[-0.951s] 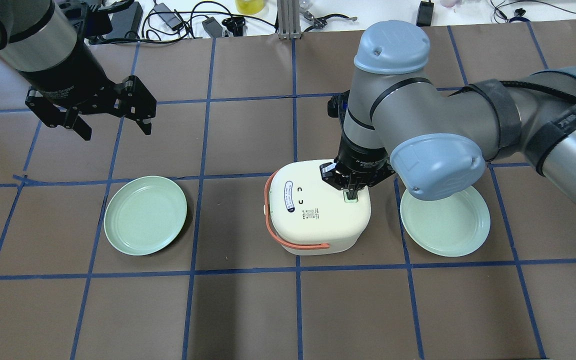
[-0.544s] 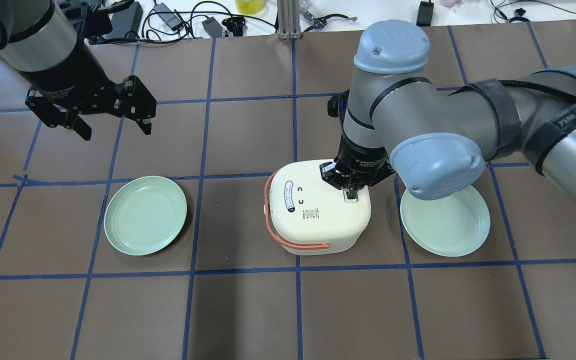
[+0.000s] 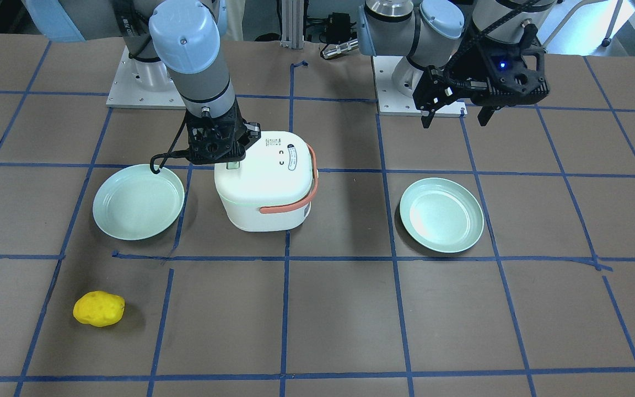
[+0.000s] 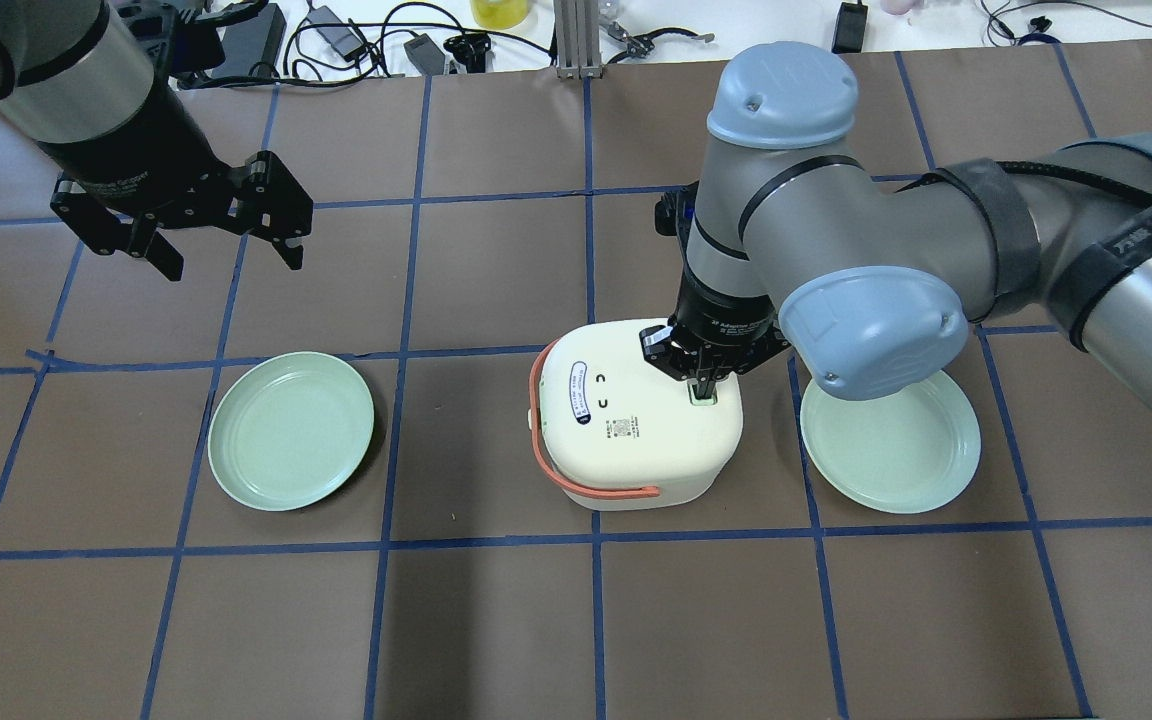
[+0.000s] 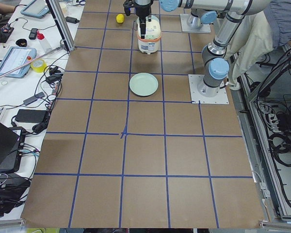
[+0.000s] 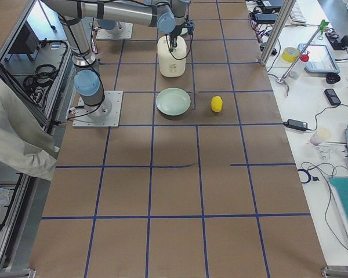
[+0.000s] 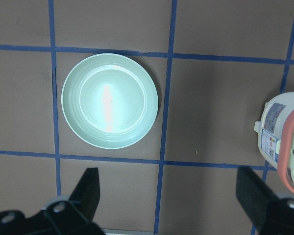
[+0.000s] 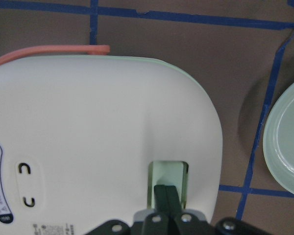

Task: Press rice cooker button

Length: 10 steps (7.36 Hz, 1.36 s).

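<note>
The rice cooker (image 4: 636,430) is shown on the table (image 4: 496,620) between two green plates (image 4: 291,430) (image 4: 891,450). The right gripper (image 4: 704,385), fingers pressed together and grasping nothing, is set tip-down in the recessed button (image 8: 160,172). The left gripper (image 4: 234,265) is held spread wide and empty, well apart.

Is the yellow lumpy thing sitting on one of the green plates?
No, the yellow lumpy thing lies on the brown table, apart from the nearest green plate.
</note>
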Motion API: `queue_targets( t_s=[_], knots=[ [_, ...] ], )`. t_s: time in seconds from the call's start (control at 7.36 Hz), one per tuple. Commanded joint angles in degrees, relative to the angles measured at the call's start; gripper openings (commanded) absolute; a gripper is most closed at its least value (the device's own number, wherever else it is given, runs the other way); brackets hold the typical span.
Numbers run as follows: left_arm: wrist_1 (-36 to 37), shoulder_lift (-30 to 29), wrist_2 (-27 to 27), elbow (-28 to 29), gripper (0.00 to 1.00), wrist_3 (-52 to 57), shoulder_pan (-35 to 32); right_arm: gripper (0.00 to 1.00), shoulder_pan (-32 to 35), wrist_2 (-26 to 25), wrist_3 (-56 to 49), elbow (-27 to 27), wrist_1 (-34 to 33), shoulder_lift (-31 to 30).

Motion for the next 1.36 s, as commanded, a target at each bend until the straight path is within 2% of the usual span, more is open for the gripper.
queue_targets(
  t_s=[0.0,0.27,0.41,0.54,0.68,0.95,1.22],
  knots=[
    [0.0,0.0,0.0,0.0,1.00,0.0,0.0,0.00,0.0,0.0,0.1,0.0,0.0,0.1],
    [0.0,0.0,0.0,0.0,1.00,0.0,0.0,0.00,0.0,0.0,0.1,0.0,0.0,0.1],
    [0.0,0.0,0.0,0.0,1.00,0.0,0.0,0.47,0.0,-0.1,0.0,0.0,0.0,0.1],
    [0.0,0.0,0.0,0.0,1.00,0.0,0.0,0.87,0.0,-0.3,-0.1,-0.7,-0.1,0.0],
    [0.0,0.0,0.0,0.0,1.00,-0.1,0.0,1.00,-0.1,-0.6,0.0,-1.5,-0.2,-0.2],
    [0.0,0.0,0.0,0.0,1.00,0.0,0.0,1.00,-0.3,-1.0,-0.1,-2.0,-0.3,-0.4],
    [0.0,0.0,0.0,0.0,1.00,0.0,0.0,1.00,-1.2,-2.8,-0.6,-6.2,0.4,-0.5]
  ],
)
